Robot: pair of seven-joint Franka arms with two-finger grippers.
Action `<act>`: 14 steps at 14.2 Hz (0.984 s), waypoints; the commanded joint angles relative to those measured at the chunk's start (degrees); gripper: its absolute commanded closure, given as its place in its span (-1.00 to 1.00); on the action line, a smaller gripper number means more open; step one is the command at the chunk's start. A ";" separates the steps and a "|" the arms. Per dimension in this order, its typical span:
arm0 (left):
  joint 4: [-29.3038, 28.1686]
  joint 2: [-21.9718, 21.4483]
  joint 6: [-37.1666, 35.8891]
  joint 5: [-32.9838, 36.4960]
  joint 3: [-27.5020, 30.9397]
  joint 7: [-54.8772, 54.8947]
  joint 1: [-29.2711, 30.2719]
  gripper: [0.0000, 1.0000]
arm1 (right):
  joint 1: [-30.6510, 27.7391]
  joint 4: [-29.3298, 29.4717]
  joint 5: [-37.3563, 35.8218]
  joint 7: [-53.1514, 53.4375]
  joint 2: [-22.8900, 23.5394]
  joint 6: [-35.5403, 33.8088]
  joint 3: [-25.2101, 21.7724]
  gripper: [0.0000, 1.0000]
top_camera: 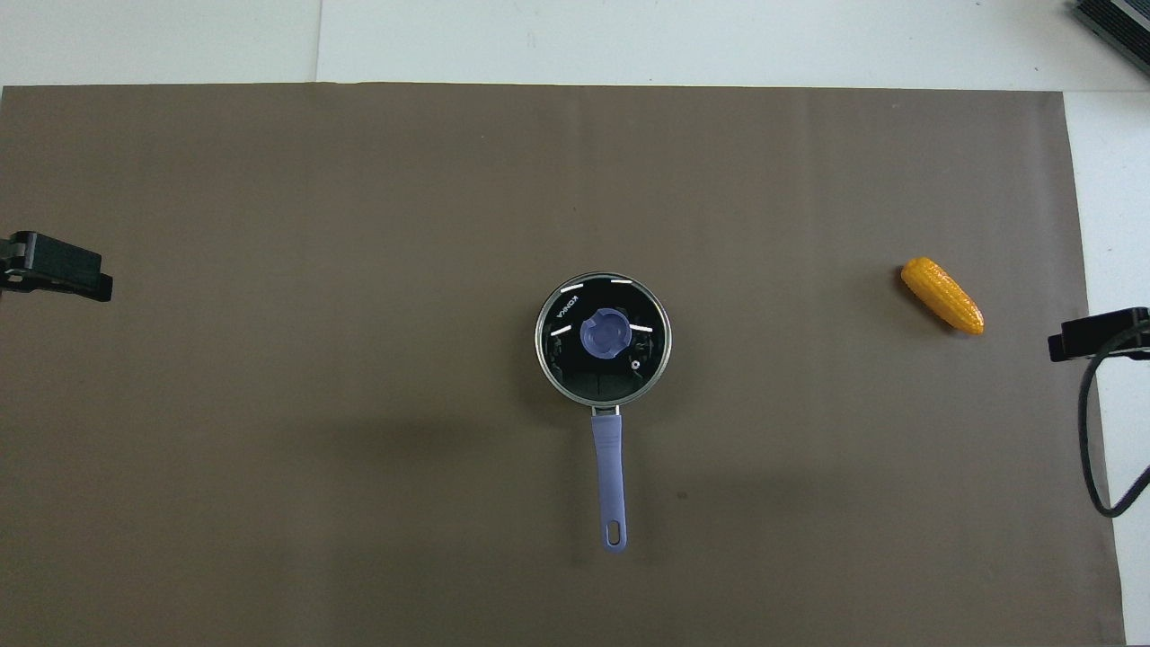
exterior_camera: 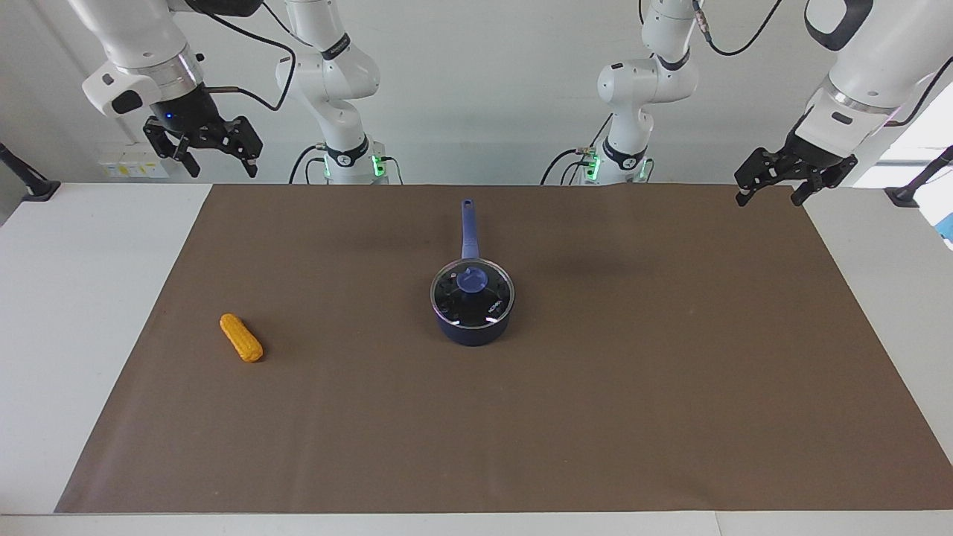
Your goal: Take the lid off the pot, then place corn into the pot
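A white-walled room holds a white desk (exterior_camera: 89, 313) covered by a brown mat (exterior_camera: 595, 387), seen first from the facing camera. At the mat's middle stands the small dark navy-blue saucepan (exterior_camera: 472, 327), its long straight blue handle (exterior_camera: 468, 227) pointing toward the robots. The round clear glass lid with a thin metal rim and blue knob (exterior_camera: 472, 280) sits on the pot, so the first step has not begun. The small orange-yellow bumpy corn cob (exterior_camera: 240, 337) lies on the mat toward the right arm's end, well apart from the pot and a little farther from the robots. The right gripper (exterior_camera: 218, 158) hangs high over the desk's edge at its own end, fingers apart and empty. The left gripper (exterior_camera: 770, 190) hangs over the mat's side edge at its end, likewise spread and empty. Both arms wait.

From overhead, the lid (top_camera: 603, 335) covers the pot squarely, the handle (top_camera: 608, 476) reaching back toward the robots. The corn (top_camera: 942, 295) rests near the mat's edge, just ahead of the right gripper's tip (top_camera: 1098, 334); the left gripper's tip (top_camera: 56, 267) shows at the other edge.

Next, I judge, one gripper must come down centred on the knob, close on it and lift straight up.
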 commanded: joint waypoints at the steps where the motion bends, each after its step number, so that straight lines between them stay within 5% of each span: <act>1: -2.62 -2.06 -0.12 0.13 0.03 0.85 -0.09 -1.00 | -0.14 0.42 1.15 1.03 0.26 -0.86 0.02 -1.00; 14: -2.01 -1.80 0.67 -0.31 -0.06 0.94 -0.09 -1.00 | -0.14 -1.08 0.10 0.77 -0.45 2.04 0.02 -1.00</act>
